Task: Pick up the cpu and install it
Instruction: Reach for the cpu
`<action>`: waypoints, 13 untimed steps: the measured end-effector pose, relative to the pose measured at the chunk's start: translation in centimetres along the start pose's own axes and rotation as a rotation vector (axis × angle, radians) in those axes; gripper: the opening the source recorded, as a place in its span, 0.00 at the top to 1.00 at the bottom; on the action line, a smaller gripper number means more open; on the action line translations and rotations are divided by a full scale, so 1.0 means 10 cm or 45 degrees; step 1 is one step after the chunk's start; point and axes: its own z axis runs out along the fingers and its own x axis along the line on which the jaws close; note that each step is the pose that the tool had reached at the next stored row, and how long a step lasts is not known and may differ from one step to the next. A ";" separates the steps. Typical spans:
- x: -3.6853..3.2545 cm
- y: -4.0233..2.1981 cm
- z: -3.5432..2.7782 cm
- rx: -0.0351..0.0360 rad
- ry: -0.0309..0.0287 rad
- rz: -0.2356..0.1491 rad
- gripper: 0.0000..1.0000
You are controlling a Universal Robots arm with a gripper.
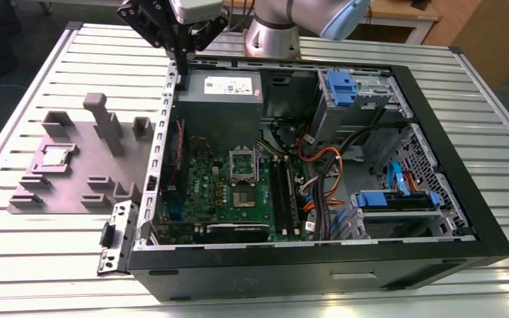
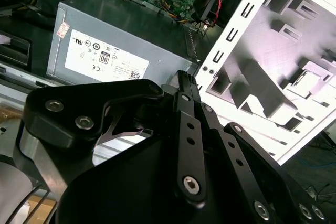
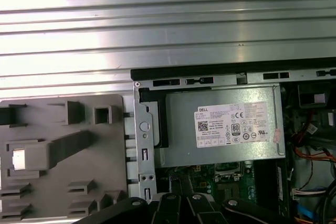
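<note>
While its fingers are pressing together on nothing, the gripper (image 1: 183,69) is hanging over the open computer case's (image 1: 325,264) side wall, just beside the power supply (image 1: 221,99). In the exterior view that is about eleven o'clock from the motherboard socket (image 1: 243,169). The cpu (image 1: 56,156) is lying flat in a nest on the gray fixture plate (image 1: 82,195), toward eight o'clock from the gripper and well apart from it. The nest is probably holding it in a known pose. The case wall is standing between gripper and plate. Above the plate the room is looking open, though the upright posts (image 1: 104,122) are crowding the nest.
</note>
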 end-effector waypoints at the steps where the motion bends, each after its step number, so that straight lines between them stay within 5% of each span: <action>1: 0.004 0.000 0.001 0.0000 0.0002 0.000 0.89; 13: 0.049 -0.004 0.013 0.0003 0.0034 0.000 0.89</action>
